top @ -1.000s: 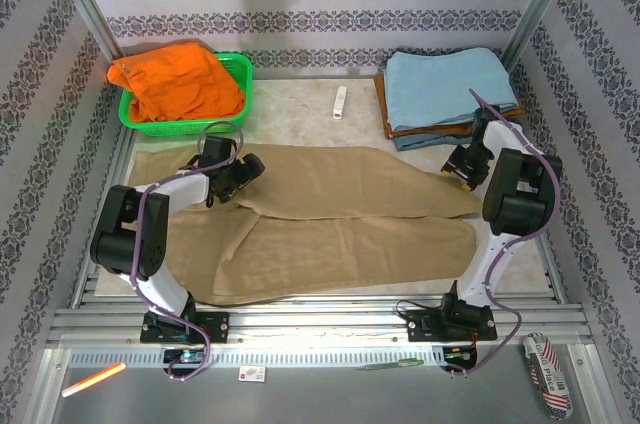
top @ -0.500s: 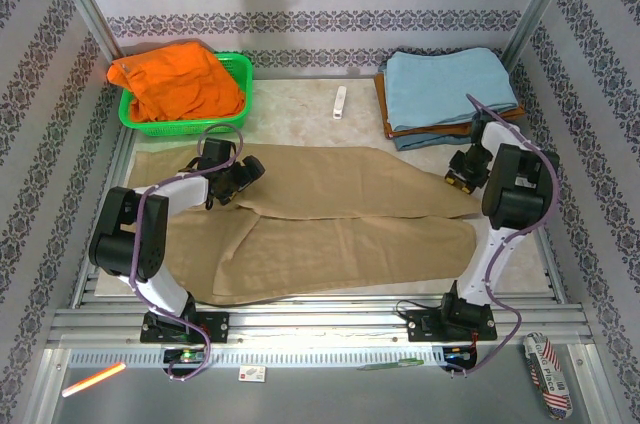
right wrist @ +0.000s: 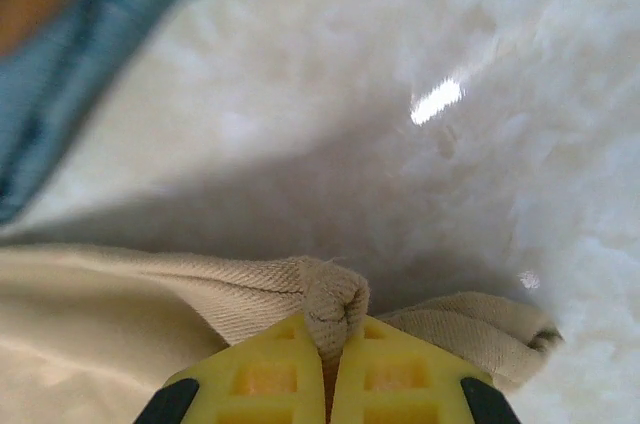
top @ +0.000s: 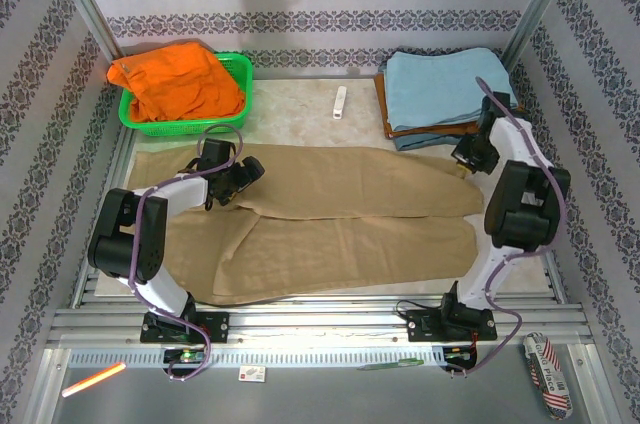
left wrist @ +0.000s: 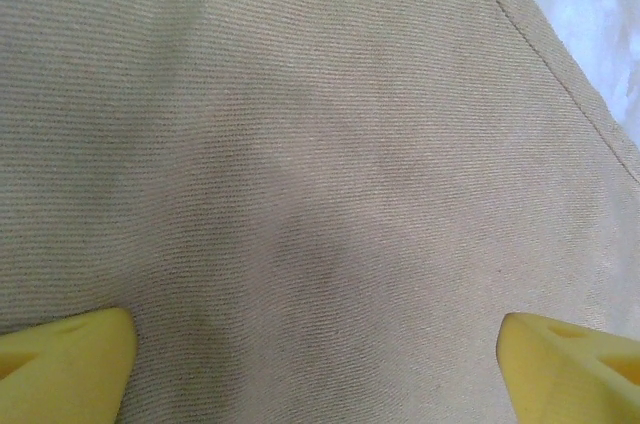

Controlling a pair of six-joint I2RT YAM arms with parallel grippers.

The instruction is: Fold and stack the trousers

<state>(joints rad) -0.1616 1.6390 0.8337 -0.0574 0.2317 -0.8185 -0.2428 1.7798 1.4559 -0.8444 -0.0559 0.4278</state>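
The khaki trousers (top: 340,214) lie spread flat across the table, waistband to the left and both legs running right. My left gripper (top: 238,176) hovers open low over the upper left part. In the left wrist view its yellow fingertips (left wrist: 65,364) stand wide apart over plain tan cloth (left wrist: 320,144). My right gripper (top: 466,158) is at the far end of the upper leg. In the right wrist view it (right wrist: 333,354) is shut on a pinched fold of the trousers' hem (right wrist: 335,299).
A green basket (top: 238,66) with an orange garment (top: 175,84) stands at the back left. A light-blue folded cloth (top: 445,84) on a brown one sits at the back right, close behind my right gripper. A small white object (top: 340,102) lies between them.
My right gripper has closed on the hem of the upper trouser leg and shifted slightly toward the back. The left arm has stayed in place, open.
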